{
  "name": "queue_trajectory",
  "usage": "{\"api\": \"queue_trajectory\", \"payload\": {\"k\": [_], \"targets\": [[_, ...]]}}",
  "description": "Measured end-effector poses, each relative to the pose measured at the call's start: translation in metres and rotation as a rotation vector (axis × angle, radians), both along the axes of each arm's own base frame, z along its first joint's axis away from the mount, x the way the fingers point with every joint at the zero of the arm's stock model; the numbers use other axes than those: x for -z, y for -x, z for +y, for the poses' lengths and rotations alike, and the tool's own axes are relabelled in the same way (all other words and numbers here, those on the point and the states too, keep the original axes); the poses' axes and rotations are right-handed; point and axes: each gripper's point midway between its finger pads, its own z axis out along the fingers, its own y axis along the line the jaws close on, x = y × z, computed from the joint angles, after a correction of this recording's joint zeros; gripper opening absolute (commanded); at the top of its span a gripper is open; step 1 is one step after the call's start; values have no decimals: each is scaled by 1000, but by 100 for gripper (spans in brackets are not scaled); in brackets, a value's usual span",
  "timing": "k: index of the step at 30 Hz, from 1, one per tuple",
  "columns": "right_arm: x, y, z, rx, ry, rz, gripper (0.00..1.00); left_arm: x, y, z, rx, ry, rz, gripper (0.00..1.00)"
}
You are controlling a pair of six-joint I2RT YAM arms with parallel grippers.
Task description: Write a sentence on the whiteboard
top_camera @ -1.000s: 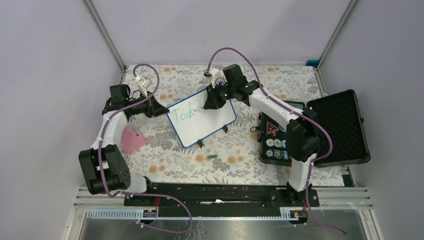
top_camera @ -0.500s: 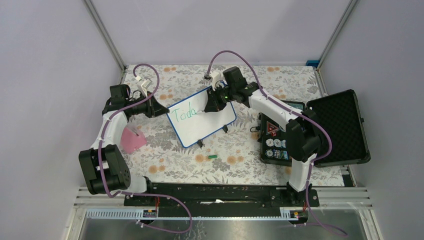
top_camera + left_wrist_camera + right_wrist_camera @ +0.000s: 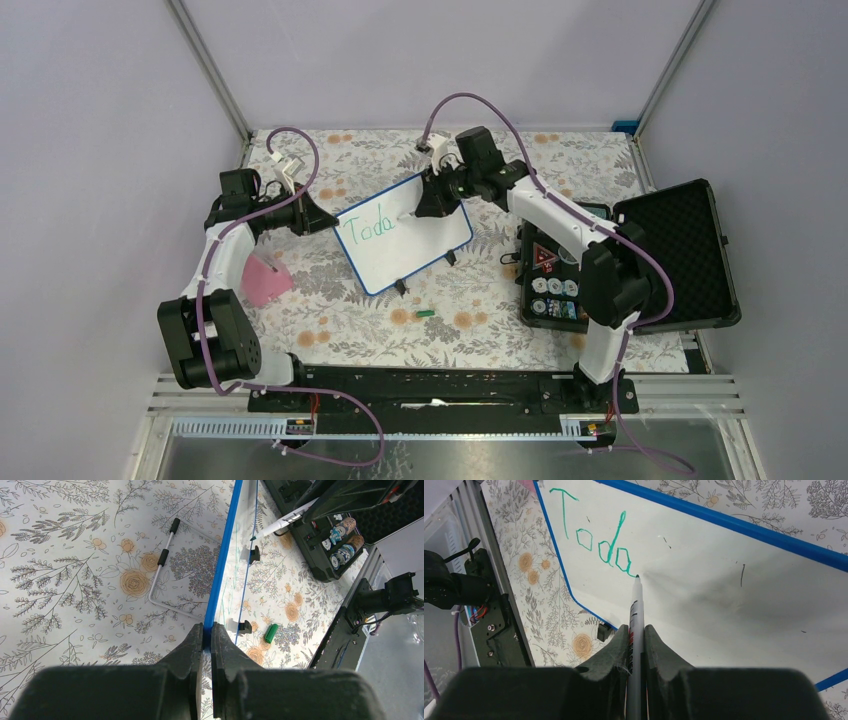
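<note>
Your right gripper [image 3: 634, 630] has slid slightly right along the whiteboard [image 3: 432, 243], which stands propped between the arms, and the sentence [image 3: 610, 555] has grown to "Toda", so most words remain. That gripper is clamped on the marker [image 3: 636, 600], while the left gripper [image 3: 207, 630] pinches the board's blue edge. From above the marker's tip is visible, and the left wrist sees the board edge-on, writing unreadable.

Probably a lab: aluminium frame [image 3: 211, 75] (plain walls [image 3: 430, 60]), black mounting rail [image 3: 430, 385].
</note>
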Motion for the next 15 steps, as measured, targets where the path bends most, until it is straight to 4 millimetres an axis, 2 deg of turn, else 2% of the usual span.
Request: {"api": "queue_trajectory", "payload": {"k": [15], "targets": [[-20, -6, 4, 2, -28, -42, 0, 0, 0, 0, 0, 0, -1, 0]]}}
